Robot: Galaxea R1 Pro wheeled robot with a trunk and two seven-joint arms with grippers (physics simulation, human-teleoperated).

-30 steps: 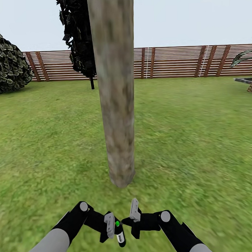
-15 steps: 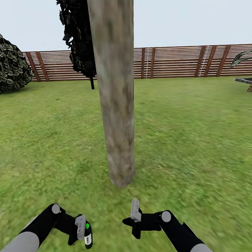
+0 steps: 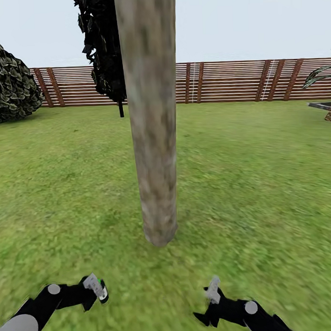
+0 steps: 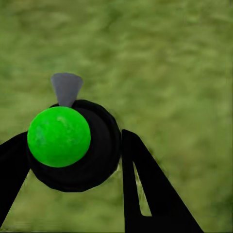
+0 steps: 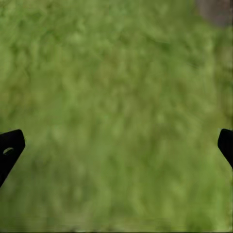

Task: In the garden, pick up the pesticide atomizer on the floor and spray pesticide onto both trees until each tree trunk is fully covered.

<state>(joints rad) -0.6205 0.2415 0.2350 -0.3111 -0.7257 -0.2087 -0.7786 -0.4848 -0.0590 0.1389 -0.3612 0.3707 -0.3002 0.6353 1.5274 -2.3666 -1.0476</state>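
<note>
A tree trunk (image 3: 152, 137), thick and mottled grey-brown, rises straight from the lawn just ahead of me in the head view. My left gripper (image 3: 96, 288) is low at the left, shut on the pesticide atomizer (image 3: 101, 292), a small dark sprayer showing a green spot. The left wrist view shows the atomizer (image 4: 60, 137) as a black round body with a green top and grey nozzle, clamped in the left gripper (image 4: 73, 162). My right gripper (image 3: 213, 289) hovers low at the right, open over bare grass, with the right gripper (image 5: 116, 145) fingertips far apart. The trunk's base (image 5: 216, 9) is at that view's corner.
A brown slatted fence (image 3: 229, 81) closes the lawn at the back. A dark-leaved plant (image 3: 104, 48) on a thin stem stands behind the trunk, a bushy shrub (image 3: 12, 80) at far left, and palm fronds (image 3: 322, 76) at far right. Grass lies open on both sides.
My left arm has swung out to the left with the atomizer, which now tilts. The right arm has moved right and lower. The camera has not shifted.
</note>
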